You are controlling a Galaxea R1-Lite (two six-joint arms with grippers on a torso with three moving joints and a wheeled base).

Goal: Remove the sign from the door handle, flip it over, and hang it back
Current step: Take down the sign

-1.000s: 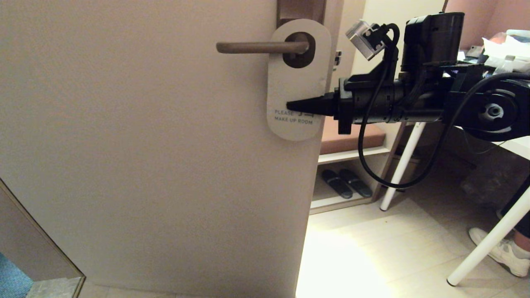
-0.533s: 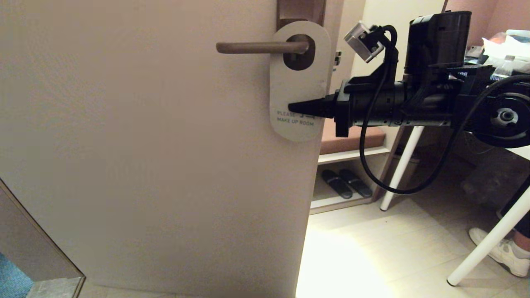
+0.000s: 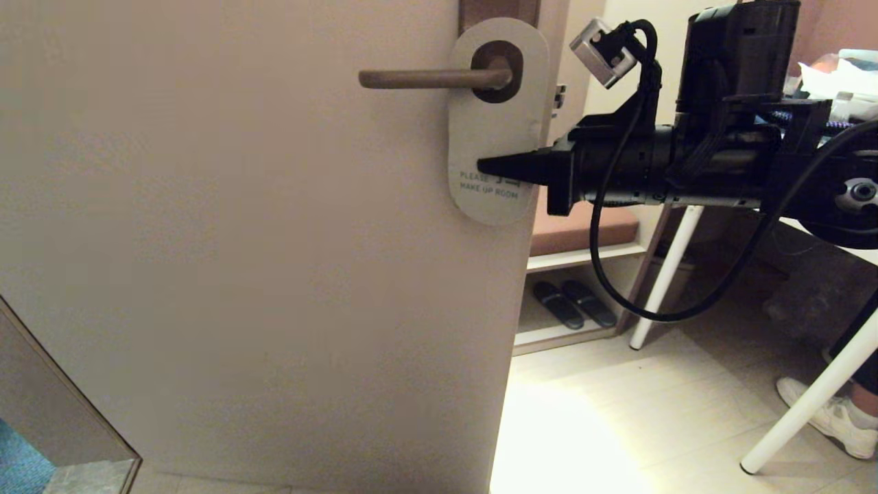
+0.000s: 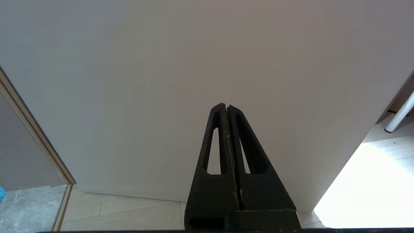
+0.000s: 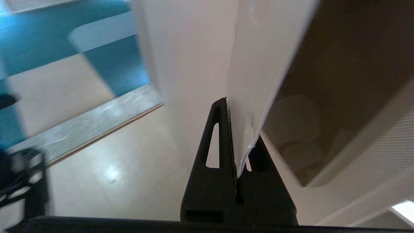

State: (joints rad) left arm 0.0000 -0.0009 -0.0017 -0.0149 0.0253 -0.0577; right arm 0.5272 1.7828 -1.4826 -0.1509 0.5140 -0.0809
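Observation:
The sign (image 3: 495, 137) hangs on the door handle (image 3: 425, 78), its off-white "PLEASE MAKE UP ROOM" side facing me and its hole around the lever near the brown backplate (image 3: 497, 12). My right gripper (image 3: 483, 167) comes in from the right and is shut on the sign's lower part, just above the words. In the right wrist view the sign (image 5: 249, 97) is edge-on, clamped between the black fingers (image 5: 220, 136). My left gripper (image 4: 226, 106) is shut and empty, low in front of the bare door, out of the head view.
The pale door (image 3: 240, 240) fills the left and middle. Past its right edge are a shelf with dark slippers (image 3: 573, 303), white table legs (image 3: 669, 267) and a person's white shoe (image 3: 833, 415). A door frame (image 3: 62, 384) stands at the lower left.
My right gripper has risen with the sign in its grip. The sign has slid up, so the lever now sits at the lower part of the hole.

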